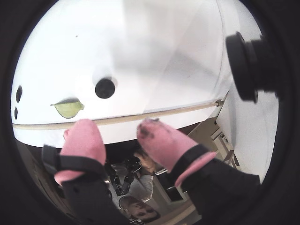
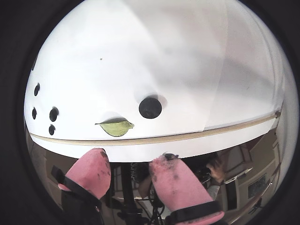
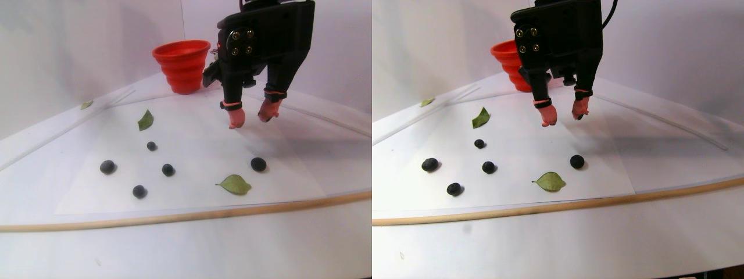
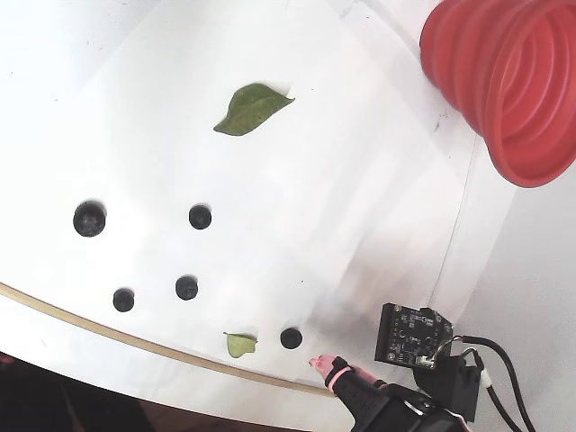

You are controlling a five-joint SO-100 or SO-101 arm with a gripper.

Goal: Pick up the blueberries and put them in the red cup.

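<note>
Hand point(image 3: 251, 120) hangs above the white counter point(image 3: 192, 244), pink fingertips point(image 2: 174, 176) parted, nothing between them. Five blueberries point(image 3: 168, 170) lie on the counter; the nearest point(image 3: 258, 164) sits just below and ahead of the hand. Three green leaves point(image 3: 235, 184). One red cup point(image 3: 182, 65) stands behind the hand.

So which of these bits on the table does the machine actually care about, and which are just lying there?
Part of the job:
- five blueberries, loose on the white sheet
- red cup
- gripper, open, holding nothing

Just lying about:
- green leaves, one right beside a berry
- white sheet
- wooden strip along the table edge
</note>
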